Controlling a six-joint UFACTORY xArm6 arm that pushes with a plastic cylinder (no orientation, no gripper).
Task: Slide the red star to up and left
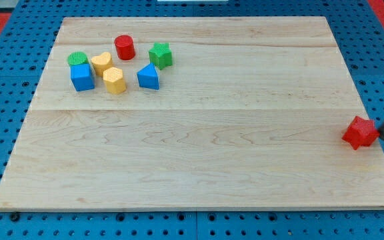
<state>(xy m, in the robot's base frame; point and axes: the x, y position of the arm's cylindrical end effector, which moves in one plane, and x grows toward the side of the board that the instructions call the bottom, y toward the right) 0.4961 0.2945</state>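
Note:
The red star (360, 132) lies at the right edge of the wooden board (199, 120), a little below mid-height. My dark rod comes in from the view's right edge, and my tip (383, 136) sits right against the star's right side, touching or nearly touching it.
A cluster sits at the board's upper left: a red cylinder (125, 47), a green star (160, 55), a green cylinder (77, 59), a blue cube (82, 77), a yellow heart (101, 63), a yellow hexagon block (114, 80) and a blue pointed block (149, 77). Blue pegboard surrounds the board.

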